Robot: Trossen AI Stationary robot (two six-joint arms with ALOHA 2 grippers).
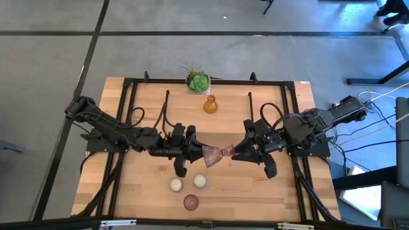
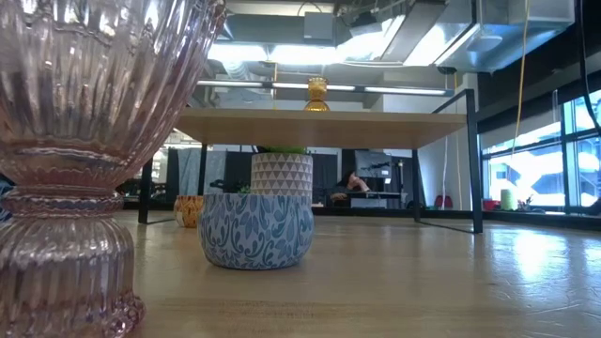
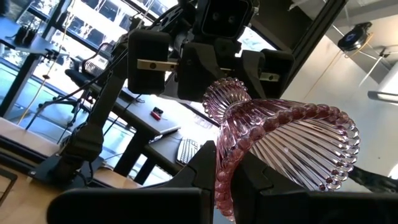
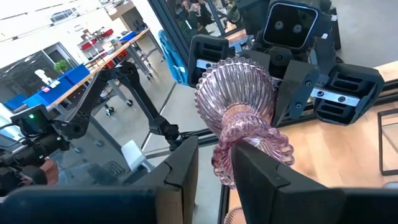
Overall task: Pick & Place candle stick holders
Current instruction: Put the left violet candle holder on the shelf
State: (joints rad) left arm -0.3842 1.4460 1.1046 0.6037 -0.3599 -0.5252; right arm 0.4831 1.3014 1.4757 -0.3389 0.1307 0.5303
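Observation:
A pinkish-purple ribbed glass holder (image 1: 215, 153) lies on its side in the air over the table's middle, between my two grippers. My left gripper (image 1: 197, 152) is shut on its wide flared end and my right gripper (image 1: 234, 153) is part open around its narrow beaded end. An amber glass holder (image 1: 209, 105) stands at the far middle. Two cream-white round holders (image 1: 176, 185) (image 1: 200, 181) and a second pinkish holder (image 1: 191, 203) stand near the front edge. That second holder fills the left of the low view (image 2: 84, 141). My left gripper pinches the beaded rim of the holder's wide flared end (image 3: 222, 177) between its two fingers, coming level from the table's left. The holder lies level, its axis along the fingers, clear of the table. My right gripper has the holder's narrow beaded end (image 4: 225, 163) between its two part-open fingers, coming level from the table's right. The wide end (image 4: 235, 81) points away toward the left gripper. The holder is clear of the table.
A green spiky potted plant (image 1: 198, 81) stands at the far edge behind the amber holder. A black frame (image 1: 131, 96) runs around the wooden top. In the low view a blue-patterned round piece (image 2: 256, 230) stands in front of a triangle-patterned pot (image 2: 282, 174).

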